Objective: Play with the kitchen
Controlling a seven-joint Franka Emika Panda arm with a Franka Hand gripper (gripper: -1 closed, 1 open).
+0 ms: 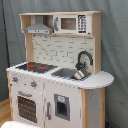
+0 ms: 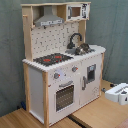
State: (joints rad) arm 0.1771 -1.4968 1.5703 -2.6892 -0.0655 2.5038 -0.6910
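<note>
A dull grey-green curtain (image 1: 112, 45) hangs behind the scene in both exterior views, above a light wooden floor (image 2: 100, 112).

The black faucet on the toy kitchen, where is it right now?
The black faucet arches over the sink, right of the hob in both exterior views.

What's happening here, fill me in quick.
Nothing is being handled right now. The toy kitchen stands alone with its oven door shut, and a kettle sits in the sink area. In the second exterior view, a white part of the robot waits at the right edge, apart from the kitchen.
</note>
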